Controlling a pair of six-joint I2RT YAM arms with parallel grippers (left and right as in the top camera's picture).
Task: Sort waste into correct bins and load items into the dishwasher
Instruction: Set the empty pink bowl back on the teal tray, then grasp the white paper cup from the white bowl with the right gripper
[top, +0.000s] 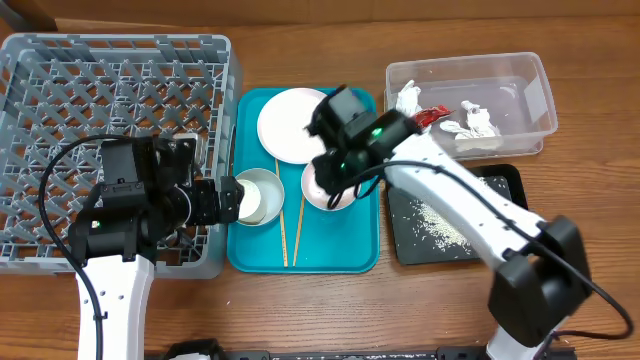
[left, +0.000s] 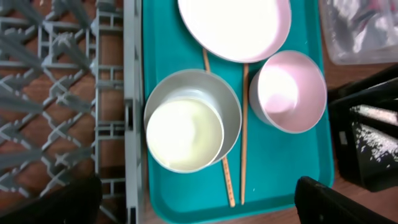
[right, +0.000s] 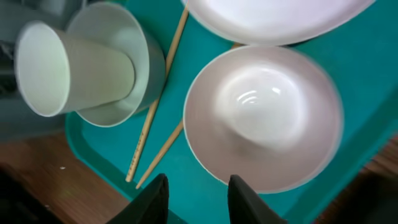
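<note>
On the teal tray (top: 305, 255) lie a round white plate (top: 290, 122), a small white dish (right: 264, 115) with a pinkish rim, and a grey bowl (left: 229, 109) with a white cup (left: 185, 134) standing in it. Two wooden chopsticks (left: 244, 134) lie between the bowl and the dish. My left gripper (left: 196, 208) is wide open and empty, hovering over the tray's near-left edge beside the bowl. My right gripper (right: 199, 199) is open and empty well above the tray, over the dish's rim. The grey dish rack (top: 120, 130) stands at the left and holds no dishes.
A clear tub (top: 530, 90) at the back right holds crumpled napkins (top: 475, 125) and a red wrapper (top: 432, 115). A black tray (top: 500, 185) in front of it holds rice grains (top: 435, 222). The right arm crosses over the black tray.
</note>
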